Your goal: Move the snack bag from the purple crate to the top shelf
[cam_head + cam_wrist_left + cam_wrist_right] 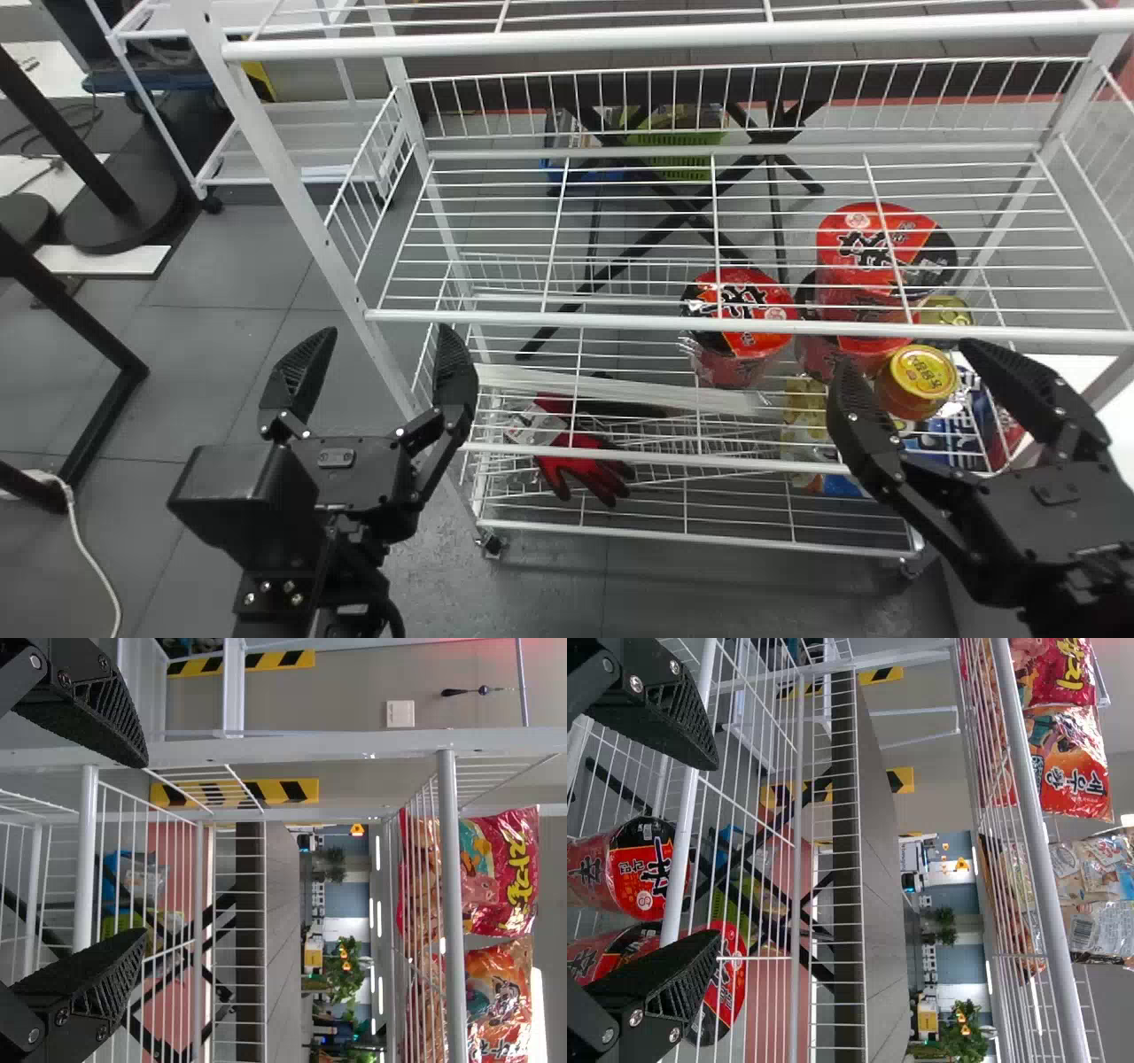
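In the head view my left gripper [383, 341] is open by the rack's left post, and my right gripper [911, 361] is open before the rack's right side. Nothing is between the fingers of my left gripper [144, 849] or my right gripper [717, 850] in the wrist views. On the high wire shelf [452, 886] lie a red-pink snack bag [507, 873] and an orange one [500, 997]. The right wrist view has a pink bag [1063, 669], an orange-red bag [1076, 771] and pale bags [1099, 873] up there.
The white wire rack [744, 325] spans the front. Lower down are red noodle packs [740, 319], a yellow-lidded jar [918, 381] and red gloves [585, 461]. A black stand [124, 221] and a white cart [292, 124] stand at left.
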Robot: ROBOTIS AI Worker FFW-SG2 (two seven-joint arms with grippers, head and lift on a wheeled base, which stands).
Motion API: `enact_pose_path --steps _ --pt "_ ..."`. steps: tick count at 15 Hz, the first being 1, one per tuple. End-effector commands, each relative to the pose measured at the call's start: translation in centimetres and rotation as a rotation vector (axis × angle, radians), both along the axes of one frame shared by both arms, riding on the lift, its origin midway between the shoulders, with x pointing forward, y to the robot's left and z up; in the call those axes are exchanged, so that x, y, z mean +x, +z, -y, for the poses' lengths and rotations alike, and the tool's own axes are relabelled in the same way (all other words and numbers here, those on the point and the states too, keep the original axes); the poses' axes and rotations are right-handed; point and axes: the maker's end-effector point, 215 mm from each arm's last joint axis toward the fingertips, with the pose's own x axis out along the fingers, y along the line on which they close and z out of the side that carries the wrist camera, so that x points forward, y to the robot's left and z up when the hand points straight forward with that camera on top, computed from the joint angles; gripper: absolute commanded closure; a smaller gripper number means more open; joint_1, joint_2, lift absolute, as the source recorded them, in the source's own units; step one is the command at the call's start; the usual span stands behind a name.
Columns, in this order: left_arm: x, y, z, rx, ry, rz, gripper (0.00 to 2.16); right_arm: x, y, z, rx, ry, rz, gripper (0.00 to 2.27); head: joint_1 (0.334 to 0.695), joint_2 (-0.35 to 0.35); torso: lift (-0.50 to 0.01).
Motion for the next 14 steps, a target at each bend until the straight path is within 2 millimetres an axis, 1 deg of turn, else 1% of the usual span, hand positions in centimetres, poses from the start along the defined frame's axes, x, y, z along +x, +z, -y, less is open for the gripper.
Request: enact_pose_path --steps 1,14 --pt "-0.04 -0.16 -0.01 0.002 0.0 -0.003 0.16 0.0 -0.02 0.03 -0.001 -0.001 0.0 0.16 0.695 0.118 -0.391" --pt "-0.11 -0.43 0.23 0.0 -0.003 -0.007 0.16 0.09 -0.03 0.67 -0.004 -0.01 0.001 0.16 0.695 0.108 -0.443"
